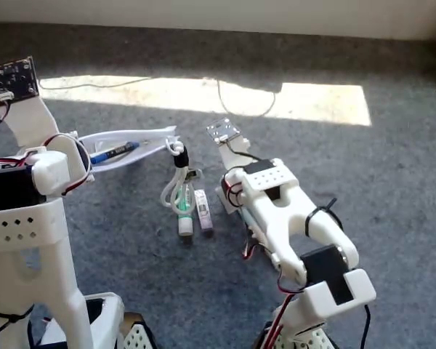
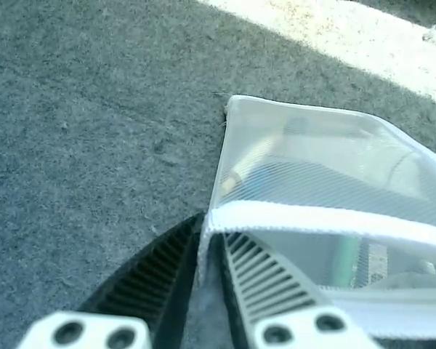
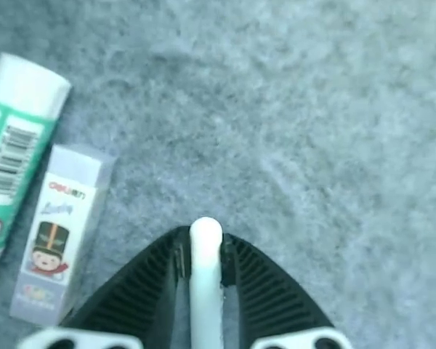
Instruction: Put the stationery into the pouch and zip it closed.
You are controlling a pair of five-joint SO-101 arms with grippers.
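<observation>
raised, left gripper [image 2: 208, 227] pinches the pouch [image 2: 312, 182] rim; low down, right gripper [image 3: 203, 240] clamps a white stick [image 3: 205, 302].

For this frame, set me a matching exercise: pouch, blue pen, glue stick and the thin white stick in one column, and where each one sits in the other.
Things:
1. pouch
2. blue pen
3. glue stick
4. thin white stick

Places:
A. lying on the grey carpet beside the eraser
B. clamped in the right gripper
C. inside the pouch
D. held by its rim in the left gripper

Pairs: 1-D, 2-C, 3-A, 4-B
</observation>
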